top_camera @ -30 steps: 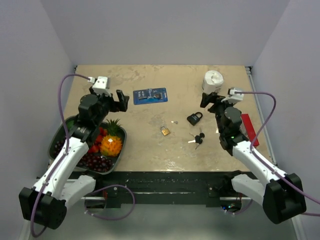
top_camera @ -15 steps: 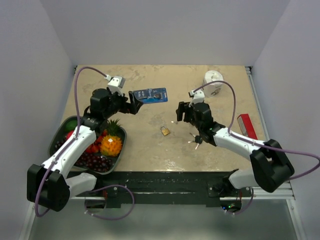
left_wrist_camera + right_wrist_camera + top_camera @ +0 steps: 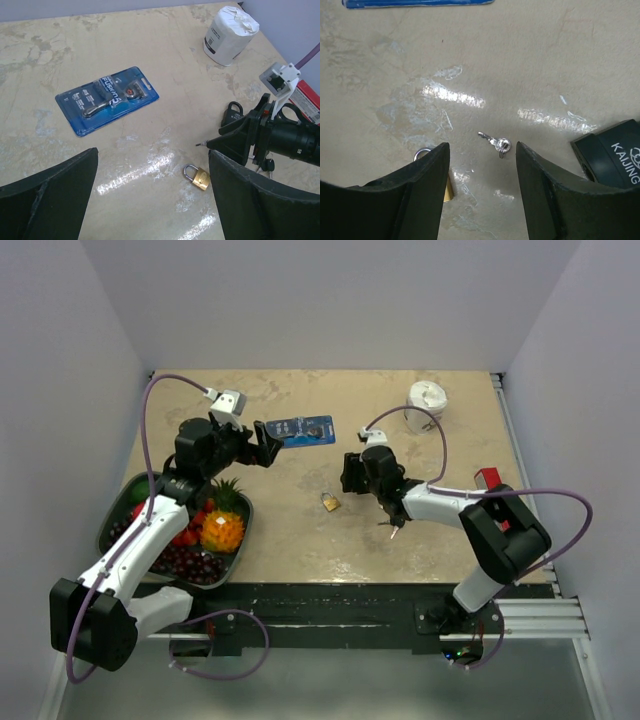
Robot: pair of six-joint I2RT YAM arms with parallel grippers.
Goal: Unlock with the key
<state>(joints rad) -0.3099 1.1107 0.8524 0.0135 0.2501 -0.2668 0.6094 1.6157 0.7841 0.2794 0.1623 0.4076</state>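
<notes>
Swinging left: right hand now over tiny silver key, jaws apart | left hand wide

worktop: beige stone-look, smooth, glossy with glare streaks | small padlock: polished brass body, bright silver metal shackle | tiny key: shiny silver metal | black padlock: matt black casing, white lettering | blister pack: blue card under clear glossy plastic | roll: white, matt, creased wrapping | right pincer: fingers matt black, plastic-looking
</notes>
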